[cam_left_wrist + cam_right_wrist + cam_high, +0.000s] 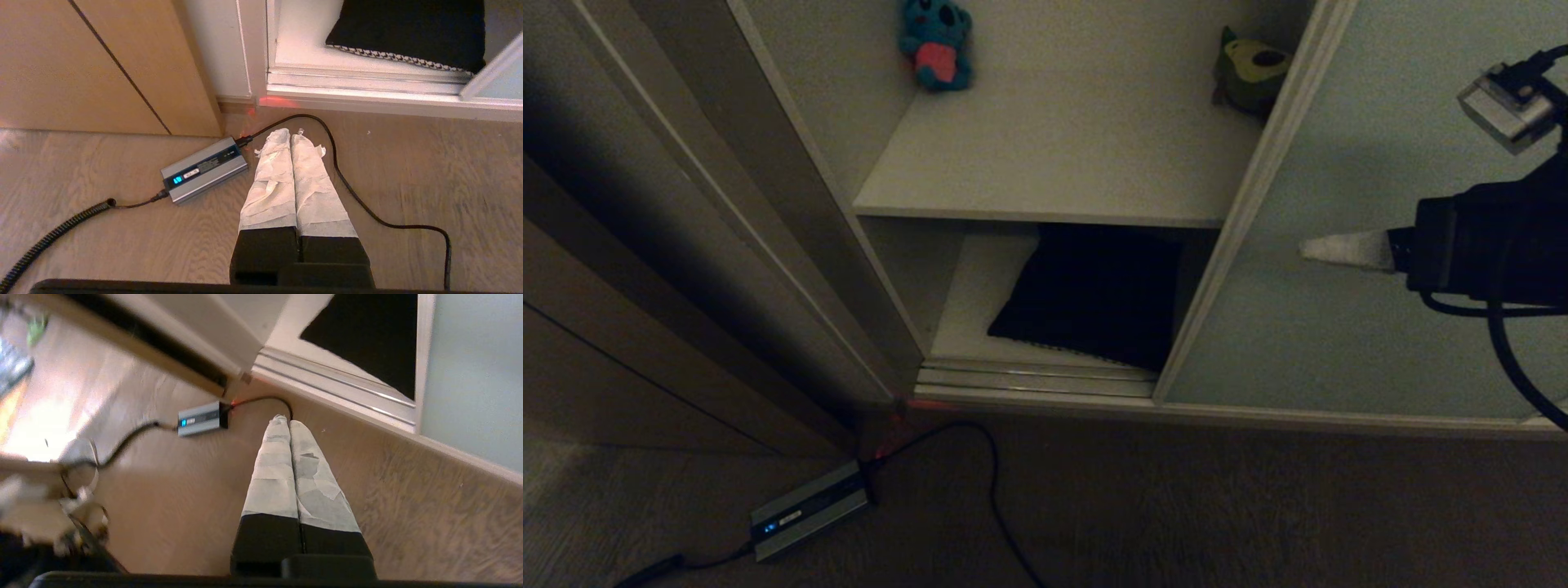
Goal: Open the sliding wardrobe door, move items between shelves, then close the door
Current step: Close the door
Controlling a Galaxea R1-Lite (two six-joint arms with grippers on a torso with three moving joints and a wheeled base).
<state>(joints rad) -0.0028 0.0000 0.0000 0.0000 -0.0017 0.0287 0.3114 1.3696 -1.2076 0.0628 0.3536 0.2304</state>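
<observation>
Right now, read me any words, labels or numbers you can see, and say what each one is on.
No text can be read.
Silver box on the floor: a pale label strip beside its blue light, too small and blurred to read.
Cushion, plush toys and door: no writing shows.

Domestic setting, likely a bedroom. Built-in wardrobe with pale grey-green sliding door in thin light metal frame (pixel 1347 269), off-white flat shelf boards (pixel 1062 155). Blue plush toy with pink belly (pixel 936 42) and green avocado-shaped plush (pixel 1250 75) on upper shelf. Brown wood-grain panelling (pixel 645 269), wood-look plank floor (pixel 1217 506).
</observation>
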